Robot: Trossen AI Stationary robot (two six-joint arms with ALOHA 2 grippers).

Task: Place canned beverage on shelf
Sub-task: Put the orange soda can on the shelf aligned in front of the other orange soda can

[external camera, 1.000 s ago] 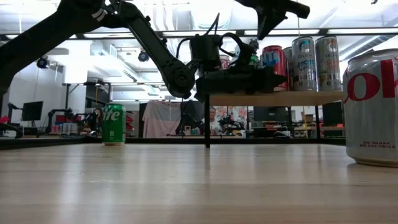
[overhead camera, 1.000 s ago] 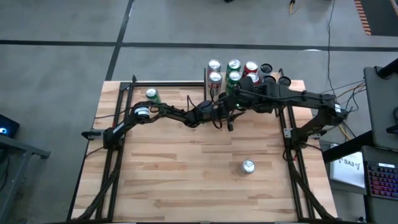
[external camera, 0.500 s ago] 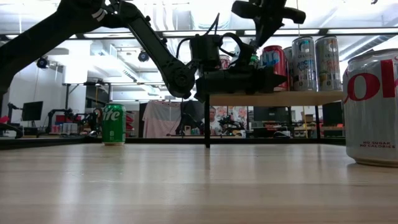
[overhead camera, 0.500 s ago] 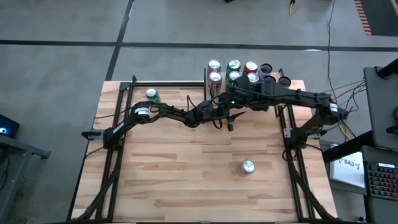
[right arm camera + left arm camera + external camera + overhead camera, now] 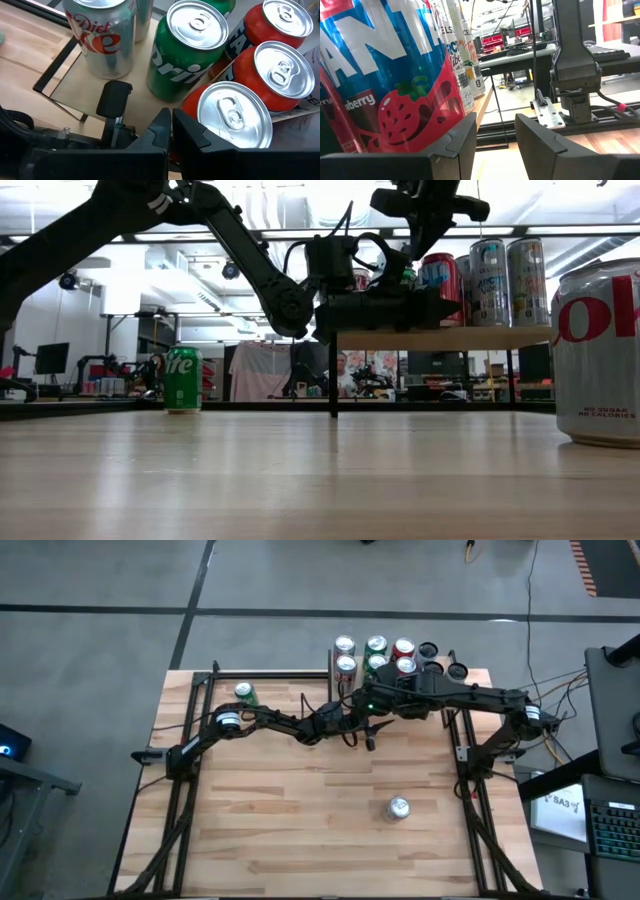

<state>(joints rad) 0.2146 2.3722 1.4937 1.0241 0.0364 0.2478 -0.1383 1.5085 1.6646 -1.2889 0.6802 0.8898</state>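
Note:
The shelf (image 5: 470, 337) stands at the table's far edge with several cans on it, among them a Diet Coke can (image 5: 102, 37), a Sprite can (image 5: 187, 47) and red cans (image 5: 280, 70). My left gripper (image 5: 495, 120) lies level at the shelf's near edge (image 5: 400, 308), open, with nothing between its fingers. A red and blue strawberry Fanta can (image 5: 390, 75) stands close by the outer side of one finger. My right gripper (image 5: 171, 117) hangs shut above the cans (image 5: 425, 240), pointing slantwise down, clear of them. My left gripper has the Fanta can's side (image 5: 437, 127) right by the outer side of one finger (image 5: 462, 137); I cannot tell whether they touch. The can stands upright on the shelf.
A green Sprite can (image 5: 244, 693) stands on the table at the far left. A Diet Coke can (image 5: 399, 808) stands toward the near right and looms large in the low view (image 5: 600, 350). Black-topped cans (image 5: 440, 660) stand on the right part of the shelf. Frame rails run along both table sides.
My right gripper has drifted a little toward the table's left edge and slightly down over the cans on the shelf, staying shut.

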